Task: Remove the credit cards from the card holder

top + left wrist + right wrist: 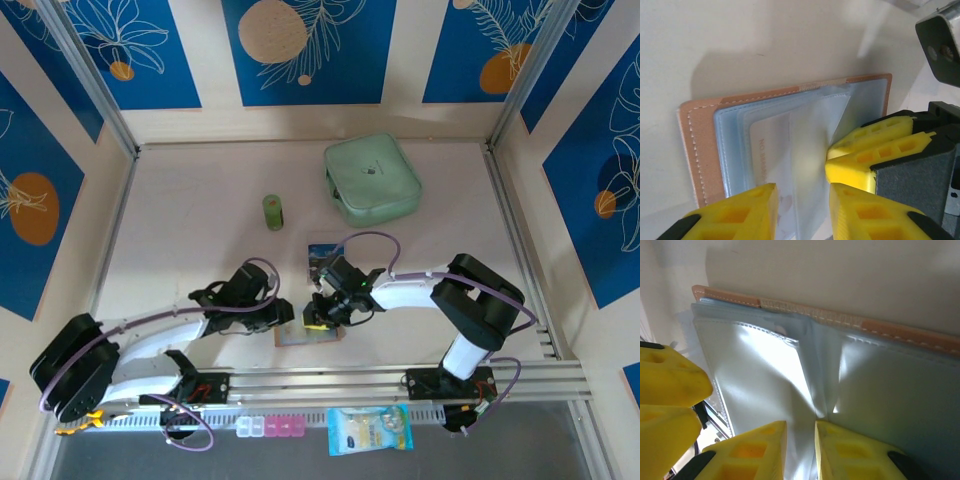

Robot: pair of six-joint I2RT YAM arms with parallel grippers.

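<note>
Sleeves (765,370) of clear plastic fan up from the open card holder (298,339), which lies flat on the table (200,200) with its tan-pink leather border (695,150) under them, close to the arms' bases. The left gripper (802,210) comes onto the card holder from its left; its jaws stand a narrow gap apart with a sleeve lying across that gap, and I cannot tell whether they grip it. The right gripper (800,452) comes onto the card holder from its right, jaws nearly together on a raised fold of sleeve; its yellow fingers (875,150) sit just beside the left gripper's. A pale card (771,150) with printed letters sits inside one sleeve of the card holder. A blue printed card (325,257) lies on the table just beyond the card holder's far edge. Farther beyond the card holder stand a small green cylinder (273,212) and a mint-green zip case (371,180).
</note>
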